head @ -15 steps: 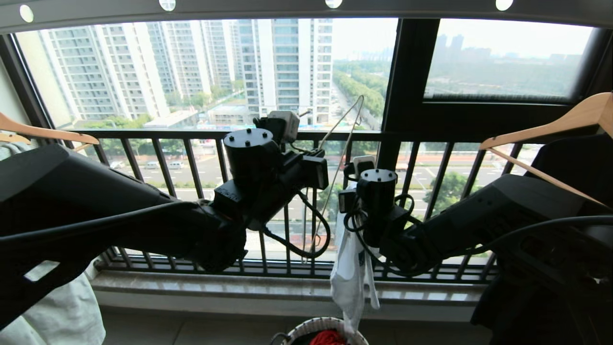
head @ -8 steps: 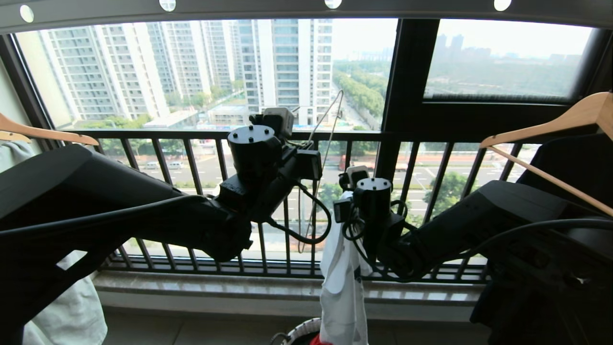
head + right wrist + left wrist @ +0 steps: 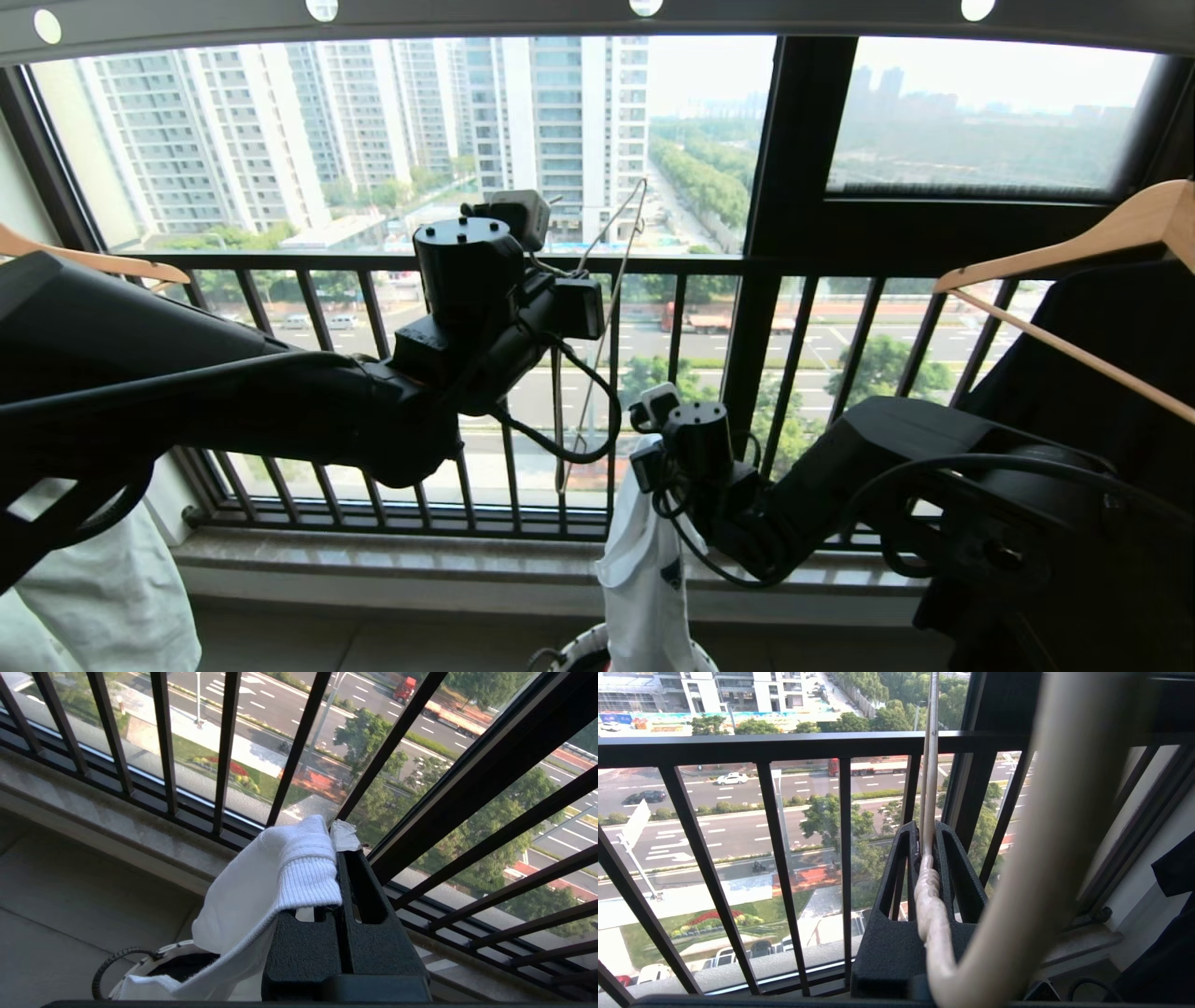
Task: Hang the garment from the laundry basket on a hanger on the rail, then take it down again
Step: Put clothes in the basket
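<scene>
The left gripper pinches the twisted neck of the cream wire hanger, raised before the black railing, its long axis roughly upright. Lower, the right gripper is clamped on the ribbed collar of the white T-shirt, which hangs straight down into the laundry basket. Wooden hangers flank both arms.

Laundry basket sits on floor by window.

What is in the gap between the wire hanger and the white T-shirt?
Head view: nothing fills the gap between the hanger and the T-shirt; behind it stand the railing bars, with the street beyond.
</scene>
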You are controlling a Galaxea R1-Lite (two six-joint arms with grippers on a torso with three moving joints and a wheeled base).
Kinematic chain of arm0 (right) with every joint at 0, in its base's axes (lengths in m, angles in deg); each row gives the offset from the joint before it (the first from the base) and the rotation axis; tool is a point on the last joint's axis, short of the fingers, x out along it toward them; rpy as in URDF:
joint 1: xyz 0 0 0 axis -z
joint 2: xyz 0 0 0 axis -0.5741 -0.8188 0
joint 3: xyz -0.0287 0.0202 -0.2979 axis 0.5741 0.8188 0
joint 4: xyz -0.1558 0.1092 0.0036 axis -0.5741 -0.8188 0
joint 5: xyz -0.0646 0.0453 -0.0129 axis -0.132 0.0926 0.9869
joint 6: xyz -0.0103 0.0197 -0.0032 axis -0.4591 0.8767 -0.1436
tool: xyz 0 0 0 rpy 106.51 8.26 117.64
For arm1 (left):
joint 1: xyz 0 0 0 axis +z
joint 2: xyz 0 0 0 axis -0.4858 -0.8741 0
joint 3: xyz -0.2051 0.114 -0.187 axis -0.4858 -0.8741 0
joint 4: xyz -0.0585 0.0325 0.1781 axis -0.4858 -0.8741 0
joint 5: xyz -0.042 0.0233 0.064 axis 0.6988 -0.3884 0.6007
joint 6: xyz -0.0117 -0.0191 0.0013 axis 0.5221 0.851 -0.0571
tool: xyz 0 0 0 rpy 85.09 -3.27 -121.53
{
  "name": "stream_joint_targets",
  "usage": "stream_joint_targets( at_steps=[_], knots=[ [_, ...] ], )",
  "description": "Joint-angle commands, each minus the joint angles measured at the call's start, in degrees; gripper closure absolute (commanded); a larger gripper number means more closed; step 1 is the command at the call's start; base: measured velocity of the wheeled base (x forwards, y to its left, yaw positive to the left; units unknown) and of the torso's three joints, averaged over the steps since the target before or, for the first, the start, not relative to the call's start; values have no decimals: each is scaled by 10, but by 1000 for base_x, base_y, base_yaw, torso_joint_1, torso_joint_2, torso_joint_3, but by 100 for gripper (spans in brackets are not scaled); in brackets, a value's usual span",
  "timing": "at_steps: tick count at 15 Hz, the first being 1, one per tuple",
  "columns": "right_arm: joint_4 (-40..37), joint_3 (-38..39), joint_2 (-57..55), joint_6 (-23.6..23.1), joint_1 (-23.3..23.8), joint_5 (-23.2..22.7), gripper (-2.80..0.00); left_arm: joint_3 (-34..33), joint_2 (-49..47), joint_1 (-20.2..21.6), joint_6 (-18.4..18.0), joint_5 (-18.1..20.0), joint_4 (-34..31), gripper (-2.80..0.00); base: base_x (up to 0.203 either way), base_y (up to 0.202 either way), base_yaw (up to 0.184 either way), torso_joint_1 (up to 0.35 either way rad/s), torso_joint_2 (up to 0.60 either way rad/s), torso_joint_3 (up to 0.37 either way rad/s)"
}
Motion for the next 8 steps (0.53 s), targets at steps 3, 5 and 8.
stream_joint_targets(
  at_steps=[3,5,8],
  knots=[
    [-14,-13,-57,-35,9,-36,0,0,34,13,1,0,-19,0,0,0,0,0,0,0],
    [-40,-14,-54,-36,10,-48,0,-1,41,14,1,0,-20,0,0,0,0,0,0,0],
    [-72,-14,-45,-39,11,-67,0,-1,49,16,1,0,-27,0,0,0,0,0,0,0]
  ],
)
